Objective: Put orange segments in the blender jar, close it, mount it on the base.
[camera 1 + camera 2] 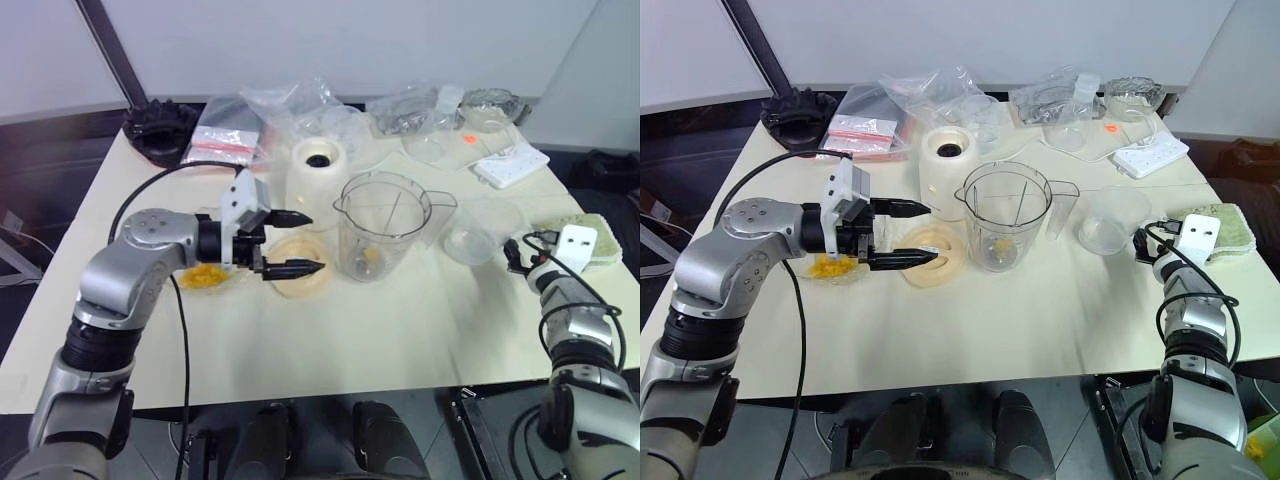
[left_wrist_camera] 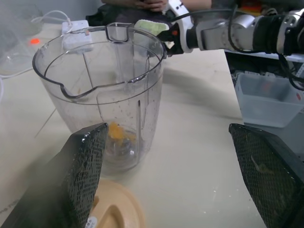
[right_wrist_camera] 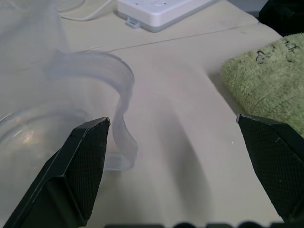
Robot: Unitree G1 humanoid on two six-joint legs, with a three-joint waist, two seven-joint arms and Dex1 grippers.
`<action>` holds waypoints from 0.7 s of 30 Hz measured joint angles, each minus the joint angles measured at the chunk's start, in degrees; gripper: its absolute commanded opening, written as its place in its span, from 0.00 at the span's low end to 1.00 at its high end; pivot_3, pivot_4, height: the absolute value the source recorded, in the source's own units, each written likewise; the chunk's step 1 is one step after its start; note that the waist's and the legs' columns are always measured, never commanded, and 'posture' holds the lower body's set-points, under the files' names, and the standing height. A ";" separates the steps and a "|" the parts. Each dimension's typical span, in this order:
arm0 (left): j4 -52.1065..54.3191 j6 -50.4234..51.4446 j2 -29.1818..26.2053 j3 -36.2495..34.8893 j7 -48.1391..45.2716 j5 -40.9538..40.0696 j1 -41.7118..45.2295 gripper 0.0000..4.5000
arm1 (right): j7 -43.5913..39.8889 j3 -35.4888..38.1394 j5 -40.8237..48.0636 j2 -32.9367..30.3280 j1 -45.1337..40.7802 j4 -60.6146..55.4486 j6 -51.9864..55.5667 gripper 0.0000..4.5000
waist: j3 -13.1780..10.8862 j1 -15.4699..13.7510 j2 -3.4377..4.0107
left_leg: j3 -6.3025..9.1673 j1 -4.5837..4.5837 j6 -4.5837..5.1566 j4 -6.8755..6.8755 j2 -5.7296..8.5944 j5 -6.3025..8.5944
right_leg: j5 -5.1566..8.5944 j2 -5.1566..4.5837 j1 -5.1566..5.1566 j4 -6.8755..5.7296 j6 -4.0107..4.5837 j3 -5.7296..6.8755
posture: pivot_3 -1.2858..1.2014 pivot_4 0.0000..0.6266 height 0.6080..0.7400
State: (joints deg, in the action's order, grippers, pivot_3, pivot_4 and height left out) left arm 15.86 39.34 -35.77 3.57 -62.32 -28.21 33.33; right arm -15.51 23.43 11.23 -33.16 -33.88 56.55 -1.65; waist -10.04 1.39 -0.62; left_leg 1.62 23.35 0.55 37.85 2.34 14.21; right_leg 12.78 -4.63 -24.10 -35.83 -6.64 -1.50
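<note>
The clear blender jar point(image 1: 383, 222) stands upright and uncovered in the middle of the table, with a few orange segments point(image 2: 118, 133) at its bottom by the blades. More orange segments point(image 1: 207, 277) lie in a small clear bowl beside my left wrist. My left gripper point(image 1: 312, 243) is open and empty, pointing sideways at the jar just short of its wall. Behind it stands the cream-white base point(image 1: 318, 168), dark socket up. My right gripper point(image 3: 172, 119) is open and empty, low over the table at the right, next to a clear cup point(image 1: 482, 230).
A pale-orange round lid point(image 1: 300, 270) lies flat under my left fingers. A green towel point(image 1: 592, 240) sits at the right edge. A white power strip point(image 1: 512, 163), plastic bags point(image 1: 300, 105), a glass bowl point(image 1: 490, 105) and a black object point(image 1: 160, 128) line the back.
</note>
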 measured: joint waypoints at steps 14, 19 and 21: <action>0.74 0.63 -2.45 -0.02 0.47 -2.04 -0.63 0.95 | -0.15 -1.12 -0.94 -0.18 -4.58 8.91 -6.37 0.01 | -0.02 -0.25 0.02 | 0.01 0.01 0.00 0.00 0.01 0.00 | 0.00 -0.01 0.04 0.10 0.00 -0.01 | 0.52 0.24 1.00; 0.63 0.64 -2.60 -0.03 0.67 -2.38 -0.62 0.95 | -0.55 -1.25 -0.92 -0.18 -4.62 8.99 -6.79 0.01 | -0.02 -0.16 0.02 | 0.01 0.01 0.00 -0.01 0.00 0.00 | -0.01 0.00 0.04 0.10 0.00 -0.01 | 0.52 0.24 1.00; 0.20 1.03 -2.62 -0.09 0.81 -2.69 -0.43 0.95 | -0.52 -1.40 -0.96 -0.19 -4.62 8.98 -7.07 0.01 | -0.02 -0.16 0.03 | 0.01 0.01 0.00 -0.01 0.00 0.00 | -0.01 0.00 0.04 0.10 0.00 -0.01 | 0.52 0.24 1.00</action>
State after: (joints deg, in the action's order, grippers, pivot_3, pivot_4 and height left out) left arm 16.06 40.37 -38.39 3.48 -61.51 -30.90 32.90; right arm -16.03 22.03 10.27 -33.35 -38.50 65.53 -8.72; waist -10.07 1.23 -0.60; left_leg 1.63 23.36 0.55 37.85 2.34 14.21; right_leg 12.78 -4.63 -24.07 -35.73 -6.65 -1.51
